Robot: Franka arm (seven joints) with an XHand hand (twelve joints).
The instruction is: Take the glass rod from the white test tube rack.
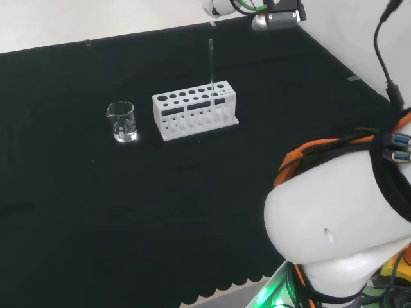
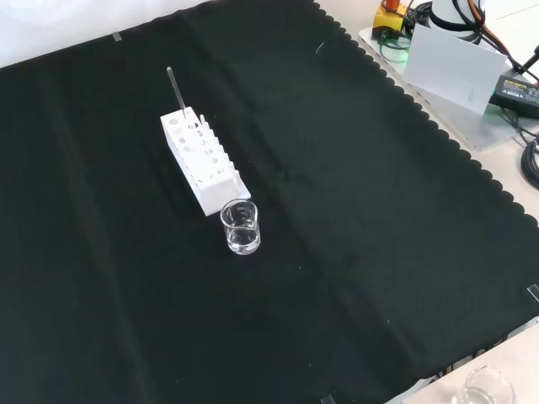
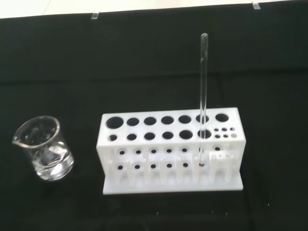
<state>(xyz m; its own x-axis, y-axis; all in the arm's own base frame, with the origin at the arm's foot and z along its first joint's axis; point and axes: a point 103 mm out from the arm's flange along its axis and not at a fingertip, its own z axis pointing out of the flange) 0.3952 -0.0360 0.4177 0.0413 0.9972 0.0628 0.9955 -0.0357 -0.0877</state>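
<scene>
rod (image 3: 203,96) stood upright in rack (image 3: 168,149), beaker (image 3: 43,147) beside | robot hand state: couldn't tell | tip: probably best to pinch the rod up high, pull straight up so the rack stays put

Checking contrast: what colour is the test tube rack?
White; the rack shows best in the wrist view.

A plain black cloth (image 2: 354,252) with a scalloped edge covers the counter, and on it stand a white test tube rack (image 1: 194,109) dotted with dark round holes, a clear colourless glass rod (image 3: 203,86) and a clear glass beaker (image 2: 241,227).
</scene>
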